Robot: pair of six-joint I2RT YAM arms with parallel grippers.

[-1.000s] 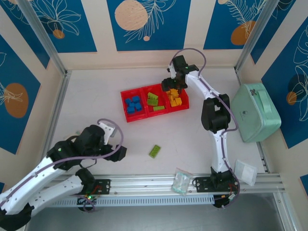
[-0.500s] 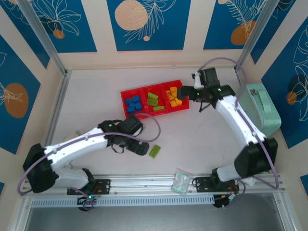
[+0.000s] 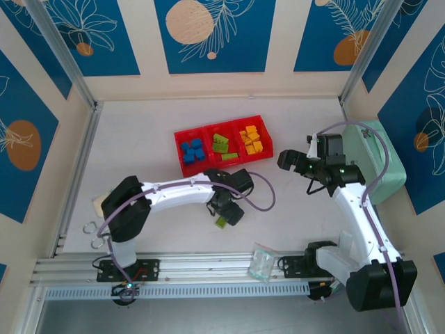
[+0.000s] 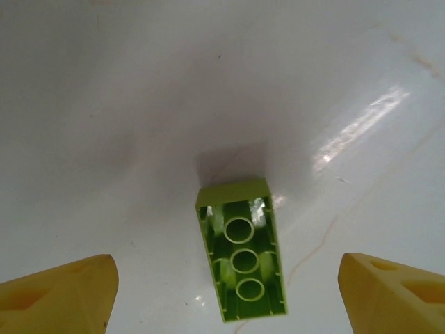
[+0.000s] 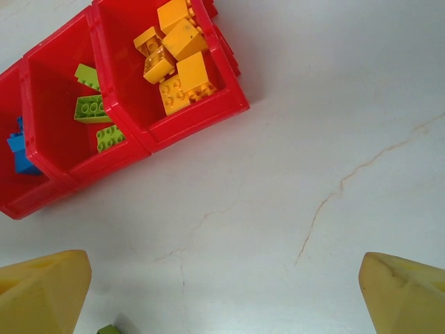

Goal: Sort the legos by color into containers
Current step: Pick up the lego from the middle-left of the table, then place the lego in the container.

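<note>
1 lime green lego (image 4: pixel 243 268) lies upside down toward the near edge of the table (image 3: pixel 139 153), between the spread fingers (image 4: pixel 62 296) of the closing left gripper (image 4: pixel 224 282), touching neither.

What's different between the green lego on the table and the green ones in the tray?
The loose green lego lies on the bare table; the binned green legos sit in the middle compartment of the red tray. The loose one shows its hollow underside up; at least two binned ones show studs. Both are lime green.
</note>
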